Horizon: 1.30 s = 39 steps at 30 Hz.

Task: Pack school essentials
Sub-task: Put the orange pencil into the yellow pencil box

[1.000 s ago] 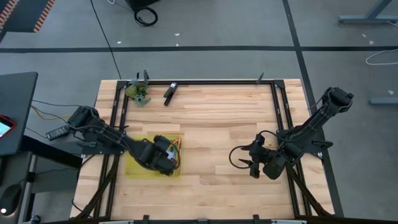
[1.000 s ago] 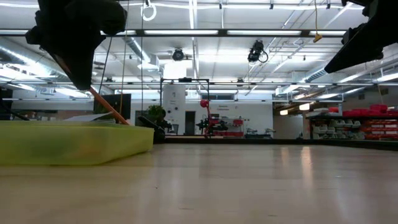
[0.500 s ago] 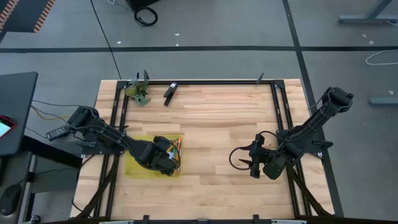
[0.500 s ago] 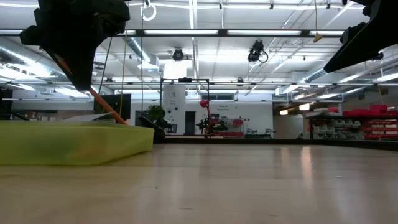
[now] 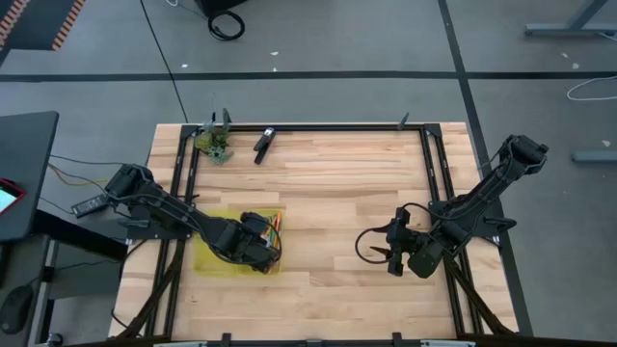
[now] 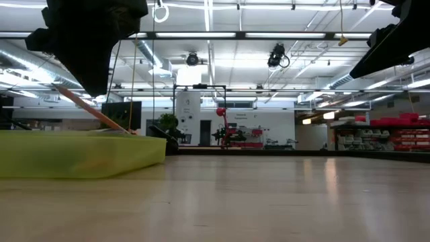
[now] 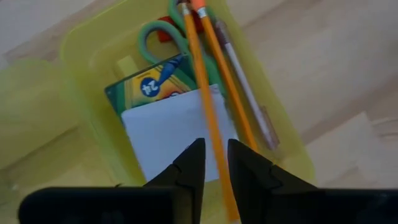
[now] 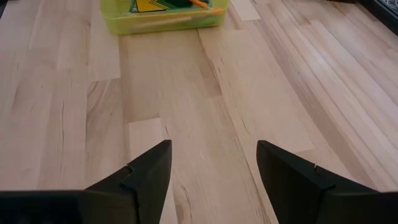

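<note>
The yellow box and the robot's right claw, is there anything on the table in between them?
Nothing. In the right wrist view, only bare wooden table stretches from the right gripper to the yellow box; the high view agrees.

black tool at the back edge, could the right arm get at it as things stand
Probably yes, though it is a long reach. The black tool lies alone at the table's far edge, with bare wood between it and the right gripper, which hangs open. The left gripper is over the yellow bin.
</note>
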Each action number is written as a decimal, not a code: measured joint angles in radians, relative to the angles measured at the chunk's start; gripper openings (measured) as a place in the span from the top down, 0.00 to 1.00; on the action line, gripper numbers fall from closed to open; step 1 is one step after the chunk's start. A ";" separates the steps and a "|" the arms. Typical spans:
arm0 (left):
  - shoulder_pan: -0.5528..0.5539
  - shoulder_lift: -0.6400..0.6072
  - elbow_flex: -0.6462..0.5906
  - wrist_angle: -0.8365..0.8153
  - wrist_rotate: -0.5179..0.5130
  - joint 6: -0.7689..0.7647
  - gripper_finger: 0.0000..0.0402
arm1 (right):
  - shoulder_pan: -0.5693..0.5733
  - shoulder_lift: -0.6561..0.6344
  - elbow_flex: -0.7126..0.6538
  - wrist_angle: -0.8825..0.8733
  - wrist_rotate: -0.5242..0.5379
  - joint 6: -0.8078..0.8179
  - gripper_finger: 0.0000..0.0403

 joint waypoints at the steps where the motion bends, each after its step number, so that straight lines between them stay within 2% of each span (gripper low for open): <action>1: 0.000 0.000 0.000 0.009 0.000 0.004 0.80 | 0.000 0.000 0.000 0.000 0.000 0.000 0.40; 9: 0.000 0.000 0.000 0.028 0.002 0.011 0.72 | 0.000 0.000 0.000 0.006 0.000 0.000 0.40; 13: 0.005 0.000 0.000 0.015 0.045 0.068 0.72 | 0.000 0.000 0.000 0.008 0.000 0.000 0.40; 18: 0.015 0.000 0.000 -0.009 0.107 0.112 0.74 | 0.000 0.000 0.000 0.008 0.000 0.001 0.40; 29: 0.033 0.000 -0.003 -0.097 0.156 0.168 0.83 | 0.000 0.000 0.000 0.008 0.000 0.003 0.40; 34: 0.031 0.011 -0.039 -0.046 0.221 0.168 0.85 | 0.000 0.000 0.000 0.008 0.000 0.003 0.40; 39: 0.037 0.028 -0.062 0.074 0.231 0.205 0.86 | -0.001 0.000 0.000 0.013 0.000 0.003 0.40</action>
